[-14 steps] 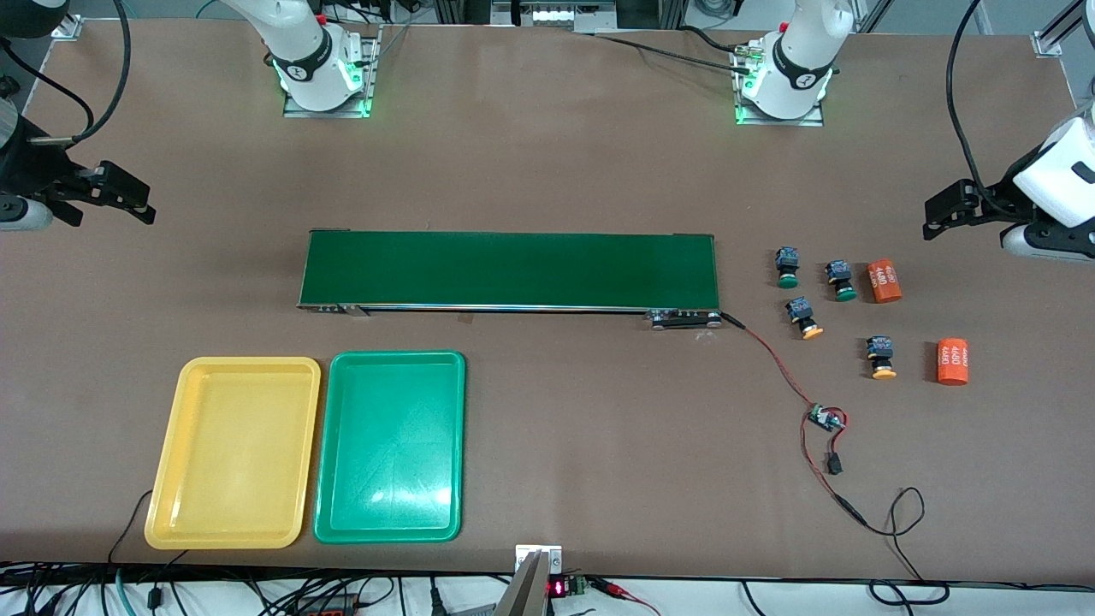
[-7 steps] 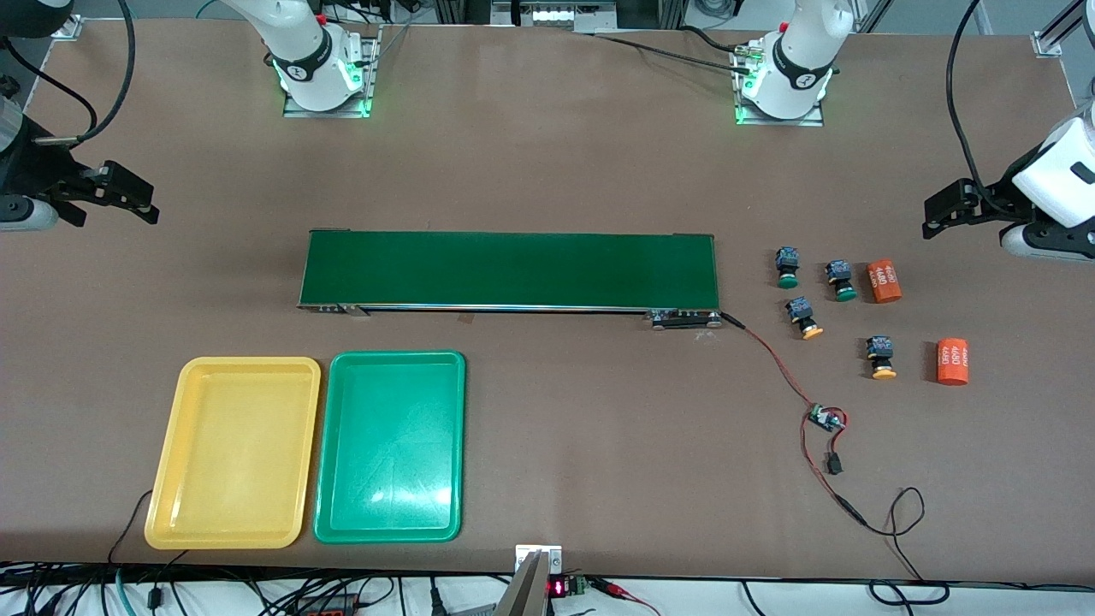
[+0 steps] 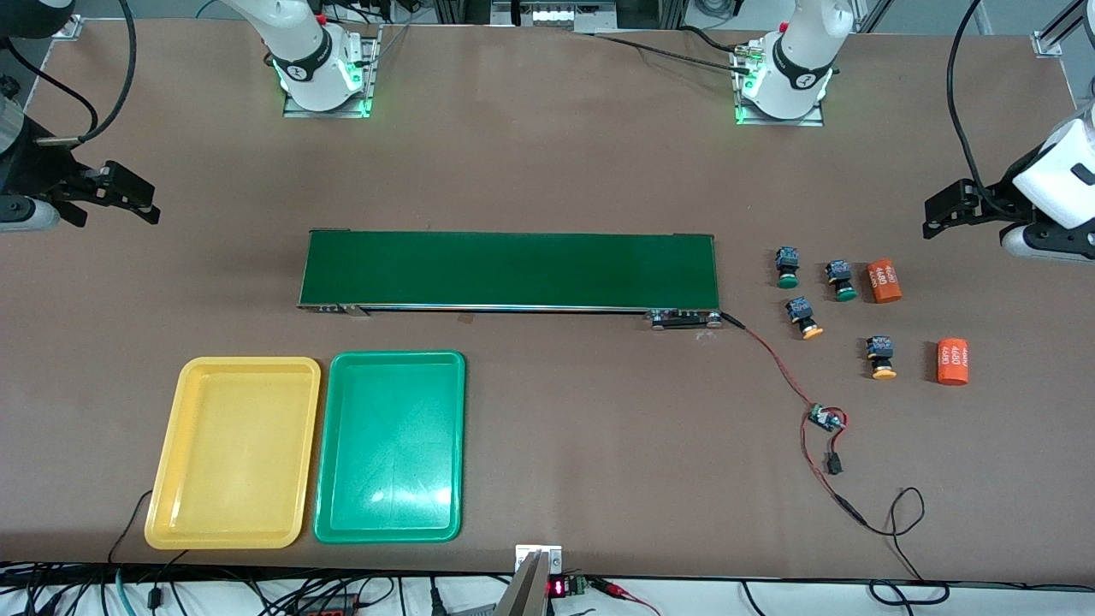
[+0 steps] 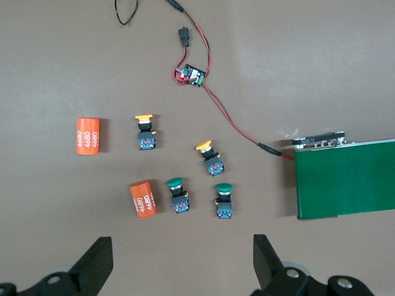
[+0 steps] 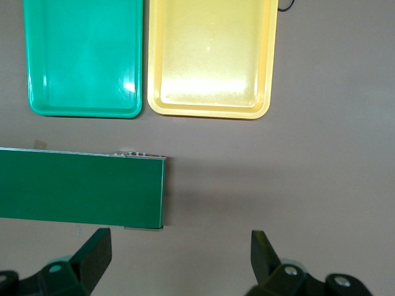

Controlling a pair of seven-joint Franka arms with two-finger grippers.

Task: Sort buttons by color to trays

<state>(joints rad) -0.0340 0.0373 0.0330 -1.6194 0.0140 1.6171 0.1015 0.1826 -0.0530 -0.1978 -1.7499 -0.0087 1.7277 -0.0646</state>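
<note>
Four small push-buttons, black bodies with blue tops, lie loose on the brown desk at the left arm's end: two green-capped buttons (image 3: 787,267) (image 3: 841,281) and two yellow-orange-capped buttons (image 3: 805,316) (image 3: 881,357). None is in a tray yet, so sorting has not begun.

The left end effector (image 4: 179,262) hangs above this cluster, its fingers spread wide and holding nothing. In its wrist view all four buttons sit between and just ahead of the fingers, the green-capped pair closest. This looks like a survey pose ahead of a first pick.

Two orange plastic cylinders with white numerals (image 3: 884,281) (image 3: 952,361) lie among the buttons, one just beside a green-capped button. They are likely distractors; a grasp there risks clipping it.

The long dark-green conveyor belt (image 3: 510,270) runs across the middle of the desk, probably to carry buttons toward the right arm.

The shallow yellow plastic tray (image 3: 192,376) and matching green plastic tray (image 3: 342,368) sit side by side, empty. The right end effector (image 5: 179,259) waits above the belt's end near them, fingers apart and empty.
</note>
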